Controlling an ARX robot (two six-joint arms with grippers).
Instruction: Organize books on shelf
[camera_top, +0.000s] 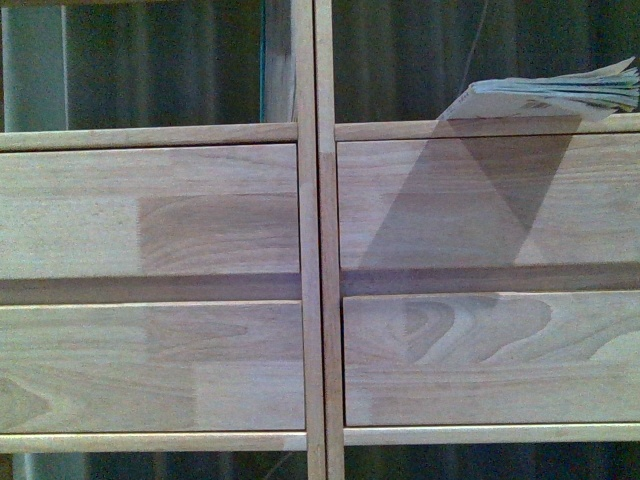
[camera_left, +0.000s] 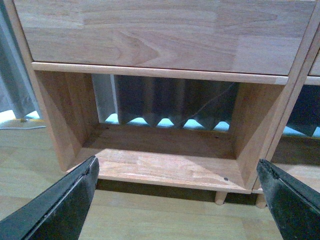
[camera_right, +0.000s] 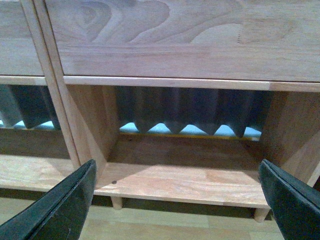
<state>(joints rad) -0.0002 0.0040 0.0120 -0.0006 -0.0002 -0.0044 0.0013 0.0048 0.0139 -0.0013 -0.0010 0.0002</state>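
Note:
The light-wood shelf fills the front view, with a central upright and four plain front panels. A floppy paperback lies flat on the upper right board, its fanned pages overhanging the edge. A tall book with a teal edge and a tan face stands against the upright in the upper left compartment. My left gripper is open and empty, low before the shelf's bottom left compartment. My right gripper is open and empty before the bottom right compartment. Neither arm shows in the front view.
A dark pleated curtain hangs behind the open-backed compartments. The shelf stands on short round legs over a light wooden floor. A thin cable hangs behind the left compartment.

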